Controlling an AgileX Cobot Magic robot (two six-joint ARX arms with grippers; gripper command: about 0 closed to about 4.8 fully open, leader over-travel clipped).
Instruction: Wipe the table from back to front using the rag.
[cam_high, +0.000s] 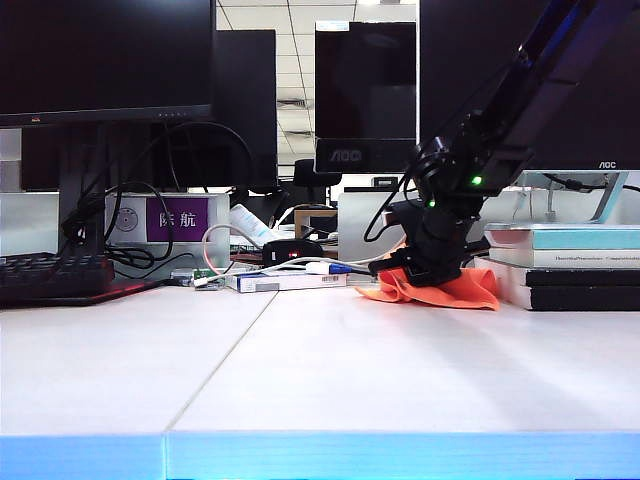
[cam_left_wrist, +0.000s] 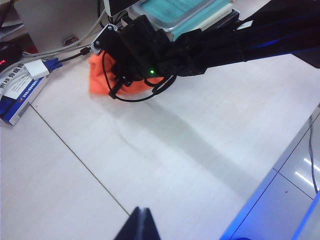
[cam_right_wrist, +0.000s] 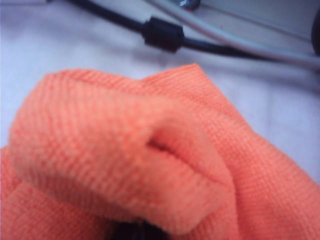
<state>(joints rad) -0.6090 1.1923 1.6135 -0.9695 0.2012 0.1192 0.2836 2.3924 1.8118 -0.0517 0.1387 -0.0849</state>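
My right fingers (cam_high: 432, 275) are clamped on the orange rag (cam_high: 470, 288), bunched on the counter (cam_high: 330, 370) beside the stacked books (cam_high: 565, 265). My left fingers (cam_left_wrist: 140, 225), pressed together empty, hover well apart from the books.

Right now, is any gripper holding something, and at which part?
The right gripper is shut on the rag, pinching a bunched-up fold at the back of the table. The left gripper is shut and empty.
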